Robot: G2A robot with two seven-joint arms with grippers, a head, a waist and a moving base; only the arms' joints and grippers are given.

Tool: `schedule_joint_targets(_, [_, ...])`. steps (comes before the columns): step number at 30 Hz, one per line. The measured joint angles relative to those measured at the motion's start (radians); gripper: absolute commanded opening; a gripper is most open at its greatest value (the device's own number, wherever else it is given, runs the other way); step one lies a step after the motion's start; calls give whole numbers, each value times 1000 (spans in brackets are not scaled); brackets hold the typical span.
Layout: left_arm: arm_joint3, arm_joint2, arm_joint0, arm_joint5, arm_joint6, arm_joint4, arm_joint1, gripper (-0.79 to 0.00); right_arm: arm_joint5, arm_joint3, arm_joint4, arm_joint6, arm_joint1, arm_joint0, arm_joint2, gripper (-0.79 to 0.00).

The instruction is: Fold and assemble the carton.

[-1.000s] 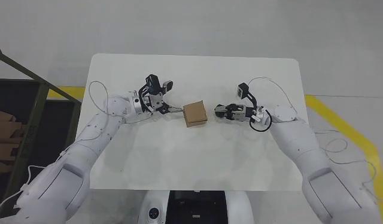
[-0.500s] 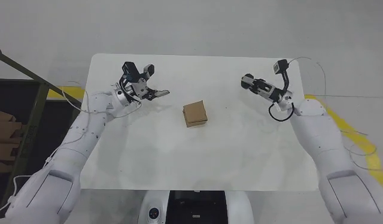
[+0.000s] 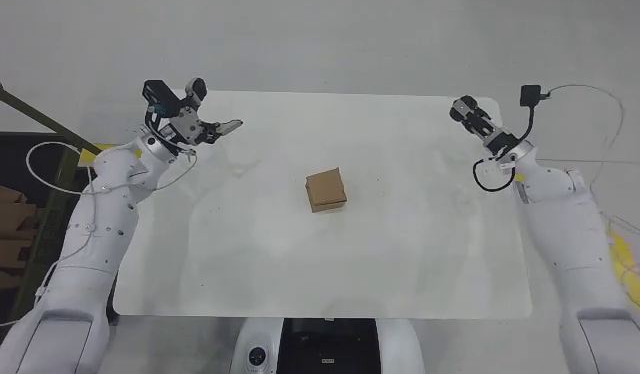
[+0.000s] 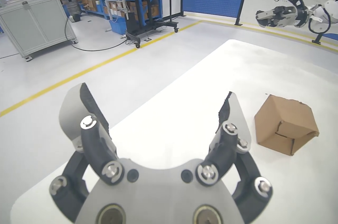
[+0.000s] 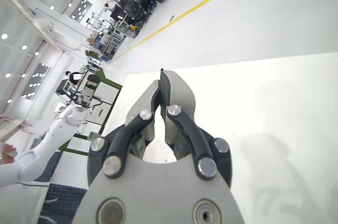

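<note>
Table (1): white rectangular tabletop (image 3: 400,264), carrying the carton.
Carton (1): brown cardboard carton (image 3: 326,189), folded into a box, at mid-table, well apart from both grippers.
Grippers (2): left gripper (image 3: 208,114) over the far left corner, fingers spread, empty; right gripper (image 3: 462,107) over the far right corner, fingers pressed together, empty.

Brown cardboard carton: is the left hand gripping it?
No, the brown cardboard carton sits on the white table, apart from the open left hand.
</note>
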Motion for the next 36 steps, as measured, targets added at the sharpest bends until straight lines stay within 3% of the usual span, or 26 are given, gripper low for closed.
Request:
schedule_joint_targets(10, [-100, -149, 57, 8, -185, -109, 29, 0, 145, -254, -208, -81, 50, -137, 149, -779])
schedule_joint_targets(14, [-135, -168, 68, 6, -238, -141, 32, 0, 179, -320, -224, -130, 56, -178, 189, -637])
schedule_joint_targets(16, [-150, -169, 71, 4, -261, -159, 32, 0, 194, -346, -236, -144, 58, -194, 199, -483])
schedule_joint_targets(18, [-157, -163, 72, -2, -278, -182, 31, 0, 205, -361, -242, -153, 58, -204, 204, 0])
schedule_joint_targets(19, [-157, -159, 71, -6, -285, -193, 30, 0, 207, -365, -243, -154, 58, -207, 206, 0])
schedule_joint_targets(20, [-157, -157, 70, -8, -290, -199, 29, 0, 209, -367, -242, -154, 58, -209, 206, -458])
schedule_joint_targets(24, [-157, -157, 69, -8, -292, -200, 29, 0, 209, -366, -241, -154, 58, -209, 206, -228])
schedule_joint_targets(28, [-157, -157, 69, -8, -292, -200, 29, 0, 209, -366, -241, -154, 58, -209, 206, -73])
schedule_joint_targets(31, [-157, -157, 69, -8, -292, -200, 29, 0, 209, -366, -241, -154, 58, -209, 206, -17])
schedule_joint_targets(36, [-157, -157, 69, -8, -292, -200, 29, -1, 209, -366, -241, -154, 58, -209, 206, 0])
